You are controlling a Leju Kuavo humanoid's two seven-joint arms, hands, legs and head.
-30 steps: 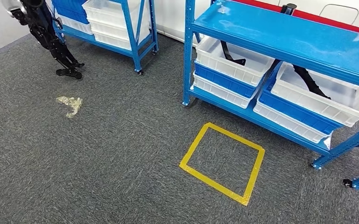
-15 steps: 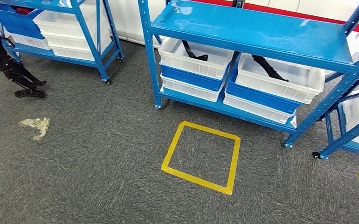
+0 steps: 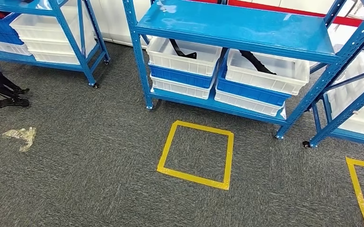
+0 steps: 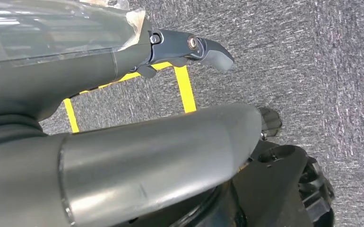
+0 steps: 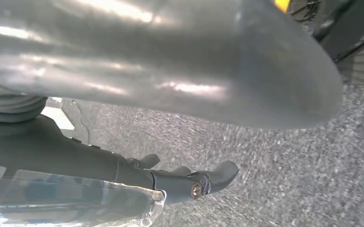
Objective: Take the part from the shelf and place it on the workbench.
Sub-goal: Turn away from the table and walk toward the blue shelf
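Down at my sides, my left hand [image 4: 189, 49] and right hand [image 5: 189, 182] hang over grey carpet [image 3: 99, 156], fingers seemingly loosely extended and holding nothing. Ahead, a yellow tape square [image 3: 195, 153] lies before the blue shelf [image 3: 237, 26]. Its two white bins [image 3: 185, 56] each hold a black part [image 3: 258, 62].

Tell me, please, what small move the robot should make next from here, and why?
Probably a step forward onto the yellow tape square, judging by what shows. The black parts lie in the white bins on the blue shelf beyond that square, and the left hand and right hand hang over the carpet, holding nothing.
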